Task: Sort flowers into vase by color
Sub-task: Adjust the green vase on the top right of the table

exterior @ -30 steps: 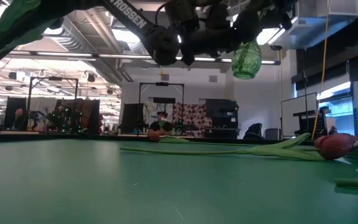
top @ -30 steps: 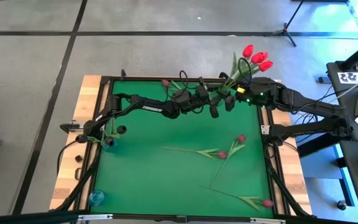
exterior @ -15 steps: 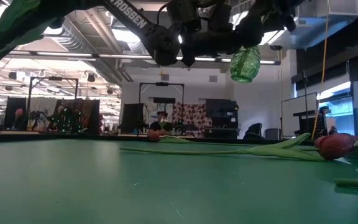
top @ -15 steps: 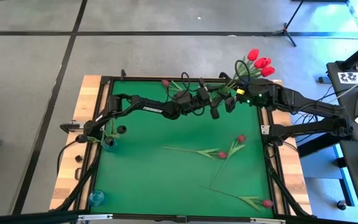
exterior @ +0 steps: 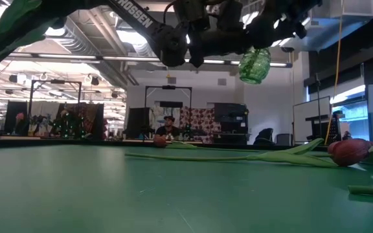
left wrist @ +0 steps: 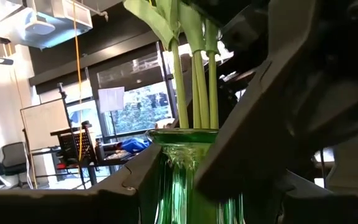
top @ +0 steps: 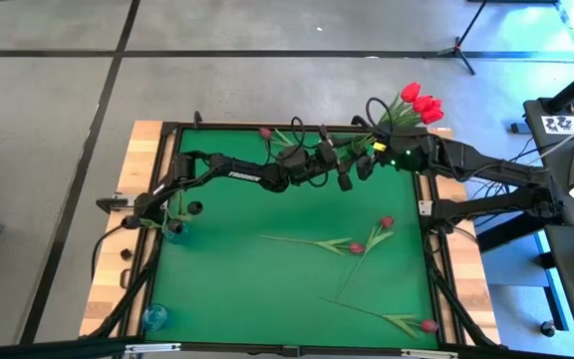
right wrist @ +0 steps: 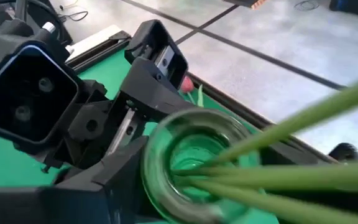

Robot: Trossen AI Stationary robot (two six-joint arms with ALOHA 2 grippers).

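Four red flowers (top: 419, 101) stand in the green vase (exterior: 255, 65) I hold aloft, clamped by my left gripper (top: 365, 163) and right gripper (top: 387, 152). Four more tulips (top: 362, 245) lie on the mat (top: 237, 279) below.

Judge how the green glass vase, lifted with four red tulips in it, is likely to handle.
The green vase hangs above the table, gripped by the left claw. Ribbed glass is probably slippery and breakable. The tulips lean far out sideways, so it is likely top-heavy and apt to tip when set down.

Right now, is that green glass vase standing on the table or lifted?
Lifted: the green glass vase hangs above the table, held with red tulips inside.
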